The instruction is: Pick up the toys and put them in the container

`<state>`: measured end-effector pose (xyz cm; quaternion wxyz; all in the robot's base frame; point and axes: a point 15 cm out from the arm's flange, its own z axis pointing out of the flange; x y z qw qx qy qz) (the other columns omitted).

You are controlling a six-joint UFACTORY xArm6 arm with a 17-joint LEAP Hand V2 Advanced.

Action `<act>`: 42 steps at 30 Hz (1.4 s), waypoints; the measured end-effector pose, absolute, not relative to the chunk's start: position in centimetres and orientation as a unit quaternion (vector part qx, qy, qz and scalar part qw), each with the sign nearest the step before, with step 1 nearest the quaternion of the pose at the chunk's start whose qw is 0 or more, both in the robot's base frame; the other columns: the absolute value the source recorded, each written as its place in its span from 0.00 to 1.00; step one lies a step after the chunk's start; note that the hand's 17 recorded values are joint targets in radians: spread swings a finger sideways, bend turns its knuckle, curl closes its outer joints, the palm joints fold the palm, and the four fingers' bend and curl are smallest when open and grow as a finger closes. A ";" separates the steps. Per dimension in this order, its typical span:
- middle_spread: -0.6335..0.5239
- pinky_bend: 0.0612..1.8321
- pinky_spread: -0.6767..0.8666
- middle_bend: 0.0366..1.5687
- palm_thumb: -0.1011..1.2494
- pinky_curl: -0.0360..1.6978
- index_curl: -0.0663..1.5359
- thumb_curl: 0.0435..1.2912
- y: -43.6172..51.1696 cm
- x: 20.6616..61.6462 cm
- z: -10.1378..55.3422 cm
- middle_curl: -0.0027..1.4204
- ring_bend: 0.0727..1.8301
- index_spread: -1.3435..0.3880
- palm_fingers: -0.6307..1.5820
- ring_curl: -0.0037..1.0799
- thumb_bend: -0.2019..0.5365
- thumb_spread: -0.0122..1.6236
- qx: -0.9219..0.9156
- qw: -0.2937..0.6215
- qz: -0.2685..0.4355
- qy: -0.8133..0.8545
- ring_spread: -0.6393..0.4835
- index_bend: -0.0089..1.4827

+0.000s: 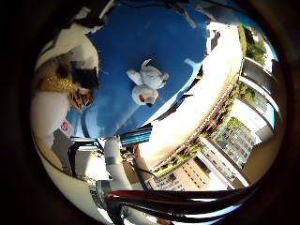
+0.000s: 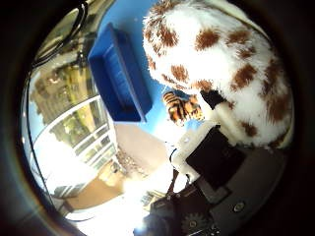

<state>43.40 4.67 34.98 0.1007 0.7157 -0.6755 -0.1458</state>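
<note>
A white plush toy with brown spots fills much of the right thumb side palm view, close to the palm. My right hand has a white and black finger curled against it. A striped tiger toy lies on the blue surface just past the finger. A blue container stands on the blue surface beyond. In the right little finger side palm view, a small white plush toy lies on the blue table top, well away from the palm. A striped toy shows at the left of this view.
A pale table edge runs along the blue top by a window with buildings outside. The arm's white links show near the edge of the right little finger side palm view.
</note>
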 end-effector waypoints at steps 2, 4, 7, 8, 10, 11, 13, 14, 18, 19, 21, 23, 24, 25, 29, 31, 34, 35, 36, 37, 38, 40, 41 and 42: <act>0.44 0.87 0.56 0.86 0.79 0.41 0.59 0.53 7.1 42.7 36.9 0.67 0.84 0.39 0.64 0.71 0.26 0.73 0.738 0.087 -0.129 -0.657 0.50 0.59; 0.44 0.87 0.56 0.87 0.80 0.42 0.63 0.54 9.6 42.2 38.0 0.67 0.84 0.38 0.63 0.71 0.26 0.73 0.757 0.078 -0.115 -0.639 0.50 0.58; 0.44 0.88 0.55 0.88 0.80 0.43 0.66 0.55 13.9 41.7 39.5 0.67 0.85 0.38 0.63 0.71 0.26 0.73 0.787 0.054 -0.089 -0.608 0.50 0.57; 0.44 0.88 0.55 0.89 0.80 0.43 0.68 0.56 15.3 41.7 39.9 0.67 0.85 0.37 0.63 0.71 0.26 0.73 0.794 0.043 -0.079 -0.601 0.50 0.57; 0.44 0.89 0.55 0.89 0.80 0.43 0.70 0.57 18.0 42.1 40.6 0.67 0.86 0.37 0.63 0.71 0.26 0.73 0.805 0.018 -0.060 -0.590 0.50 0.56; 0.44 0.89 0.55 0.89 0.80 0.43 0.71 0.57 19.3 42.4 40.8 0.67 0.86 0.37 0.63 0.71 0.26 0.73 0.807 0.005 -0.051 -0.589 0.50 0.55; 0.44 0.89 0.55 0.89 0.80 0.44 0.74 0.58 21.7 43.5 41.1 0.66 0.86 0.37 0.63 0.71 0.26 0.72 0.811 -0.026 -0.033 -0.583 0.50 0.54; 0.45 0.89 0.55 0.90 0.80 0.44 0.75 0.58 22.8 44.2 41.1 0.66 0.86 0.37 0.63 0.71 0.26 0.72 0.813 -0.040 -0.025 -0.581 0.50 0.54; 0.45 0.88 0.55 0.90 0.79 0.45 0.79 0.59 27.9 47.2 40.4 0.66 0.86 0.36 0.64 0.70 0.25 0.72 0.815 -0.099 0.004 -0.571 0.50 0.53; 0.45 0.88 0.55 0.90 0.79 0.45 0.79 0.59 29.1 48.2 40.0 0.66 0.86 0.36 0.64 0.70 0.25 0.72 0.813 -0.115 0.011 -0.570 0.50 0.52; 0.45 0.88 0.56 0.90 0.75 0.45 0.81 0.59 31.1 49.9 38.9 0.65 0.86 0.36 0.64 0.70 0.23 0.71 0.809 -0.137 0.019 -0.571 0.50 0.52; 0.45 0.87 0.55 0.90 0.71 0.45 0.82 0.59 32.7 51.5 36.7 0.65 0.86 0.36 0.64 0.70 0.21 0.70 0.805 -0.147 0.022 -0.575 0.50 0.52; 0.45 0.86 0.55 0.89 0.69 0.45 0.83 0.58 33.2 52.3 35.5 0.64 0.85 0.36 0.65 0.69 0.21 0.70 0.803 -0.149 0.023 -0.577 0.51 0.53; 0.46 0.84 0.56 0.88 0.67 0.44 0.82 0.57 33.6 53.1 34.2 0.63 0.83 0.36 0.65 0.67 0.21 0.70 0.802 -0.150 0.024 -0.578 0.52 0.53; 0.48 0.78 0.59 0.77 0.61 0.43 0.78 0.54 33.3 54.8 30.0 0.57 0.76 0.38 0.61 0.61 0.21 0.69 0.799 -0.133 0.019 -0.587 0.61 0.46; 0.48 0.78 0.61 0.66 0.59 0.43 0.75 0.52 32.2 55.6 28.5 0.52 0.74 0.41 0.49 0.60 0.21 0.69 0.796 -0.124 0.016 -0.592 0.65 0.34; 0.51 0.76 0.65 0.42 0.56 0.42 0.67 0.49 31.1 56.3 27.3 0.42 0.65 0.45 0.25 0.54 0.21 0.68 0.801 -0.114 0.016 -0.587 0.71 0.24; 0.52 0.74 0.66 0.33 0.55 0.40 0.63 0.47 30.9 56.3 26.9 0.38 0.57 0.46 0.18 0.48 0.21 0.68 0.808 -0.111 0.015 -0.579 0.73 0.20; 0.54 0.72 0.67 0.27 0.55 0.38 0.59 0.46 30.6 56.4 26.7 0.35 0.50 0.46 0.16 0.42 0.22 0.68 0.814 -0.109 0.016 -0.570 0.75 0.16; 0.55 0.72 0.68 0.24 0.55 0.37 0.57 0.46 30.3 56.5 26.6 0.33 0.47 0.47 0.16 0.40 0.23 0.68 0.823 -0.107 0.018 -0.557 0.76 0.14; 0.57 0.70 0.69 0.20 0.55 0.35 0.54 0.44 29.9 56.7 26.6 0.31 0.43 0.47 0.17 0.37 0.22 0.68 0.830 -0.107 0.020 -0.547 0.77 0.11; 0.60 0.66 0.71 0.15 0.53 0.33 0.48 0.41 28.7 57.3 27.1 0.29 0.37 0.48 0.19 0.32 0.22 0.68 0.834 -0.110 0.025 -0.540 0.79 0.07; 0.61 0.65 0.72 0.13 0.52 0.32 0.45 0.40 28.1 57.6 27.5 0.28 0.36 0.48 0.20 0.31 0.21 0.68 0.832 -0.112 0.027 -0.543 0.80 0.07; 0.61 0.64 0.72 0.11 0.51 0.31 0.43 0.39 27.4 58.0 27.6 0.27 0.34 0.49 0.21 0.30 0.21 0.68 0.830 -0.113 0.028 -0.545 0.81 0.07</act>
